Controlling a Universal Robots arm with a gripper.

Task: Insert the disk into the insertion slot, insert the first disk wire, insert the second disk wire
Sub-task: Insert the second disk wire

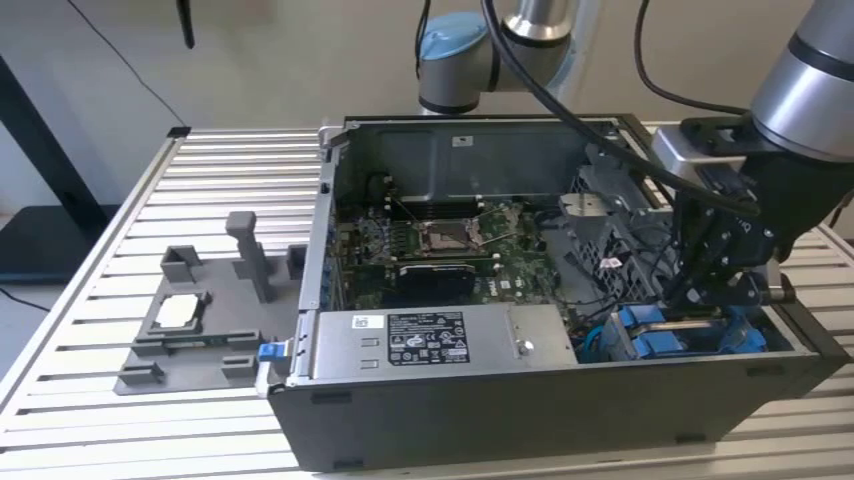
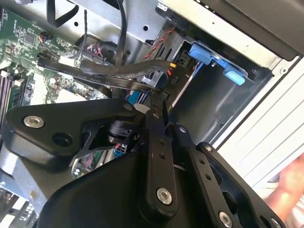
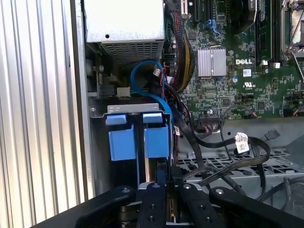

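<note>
- from my console i see the gripper [image 1: 697, 298] lowered into the open computer case [image 1: 400, 420], right over the insertion slot [image 3: 133, 109].
- the disk [image 3: 156, 142] sits inside the insertion slot. i can make out only its blue carrier ends, side by side at the slot's mouth, while its metal body is hidden from me.
- in the first wrist view the gripper [image 3: 168, 184] hangs near those blue ends, at the slot's open side. i cannot tell whether it touches them.
- the fingers [image 3: 154, 199] are drawn narrow, nearly together in both wrist views.
- in the second wrist view a flat black cable [image 2: 104, 71] ends right at the tips of the gripper [image 2: 159, 102], above the slot. i cannot tell whether it is pinched.
- a blue wire [image 3: 142, 66] loops just past the slot's far end, between the slot and the silver power-supply box [image 3: 126, 21].
- the motherboard [image 3: 228, 71] lies beside the slot, and loose black cables [image 3: 223, 142] lie between the two.
</note>
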